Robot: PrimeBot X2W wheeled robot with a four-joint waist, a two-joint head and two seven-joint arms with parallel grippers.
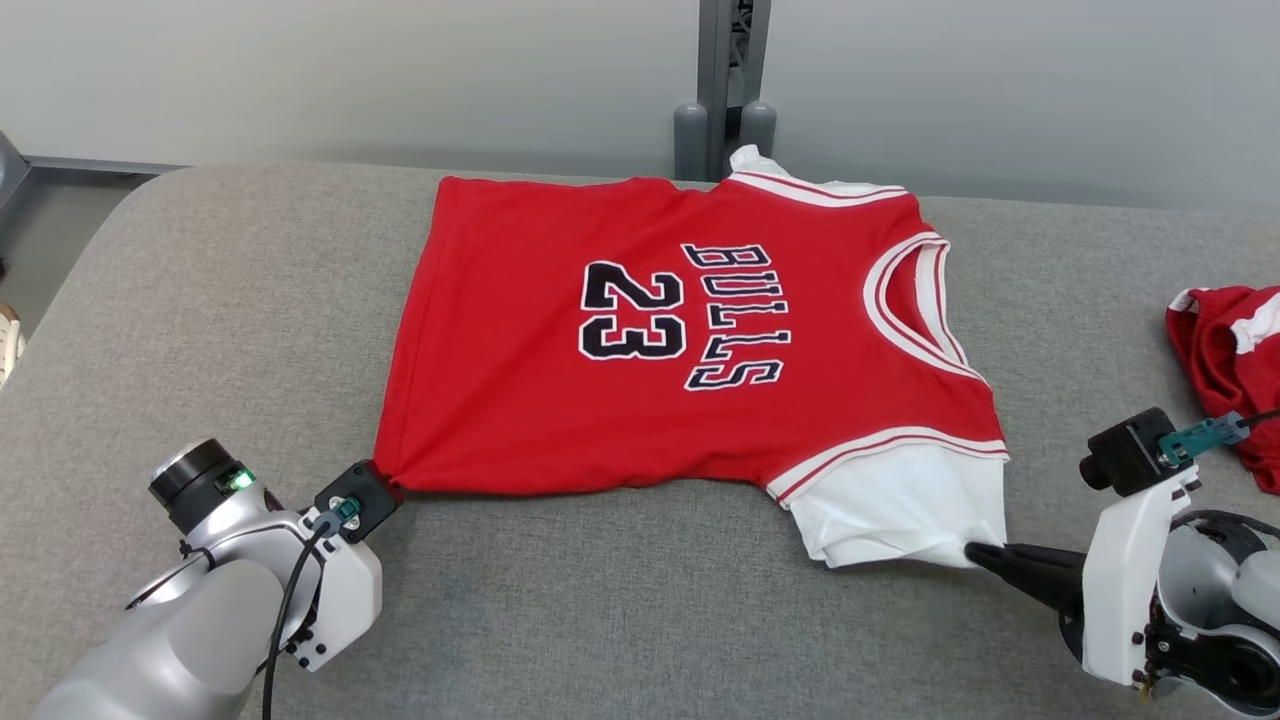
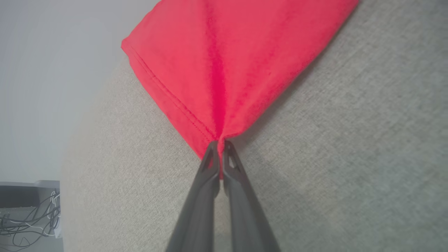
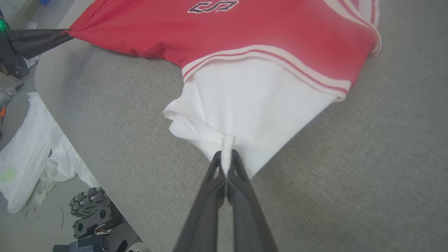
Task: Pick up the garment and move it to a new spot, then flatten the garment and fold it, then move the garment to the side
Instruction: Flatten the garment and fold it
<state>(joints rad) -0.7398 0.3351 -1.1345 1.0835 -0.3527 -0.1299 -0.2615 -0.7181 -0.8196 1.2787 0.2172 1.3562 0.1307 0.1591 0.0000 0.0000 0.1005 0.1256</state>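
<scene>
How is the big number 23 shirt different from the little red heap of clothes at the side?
The jersey lies spread flat; the red heap is crumpled. The jersey is pinched along its near edge by the left gripper and the right gripper; no gripper holds the red heap. Both are red with white trim and lie on the grey surface.

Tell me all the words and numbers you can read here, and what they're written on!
"BULLS": on the chest of the red jersey, in black letters edged in white, lying sideways in the head view.
"23": next to that word on the same chest, in the same style.
"S": the last letter of that word, at the top edge of the right wrist view.
Crumpled red garment on the right: no writing can be read on it.
</scene>
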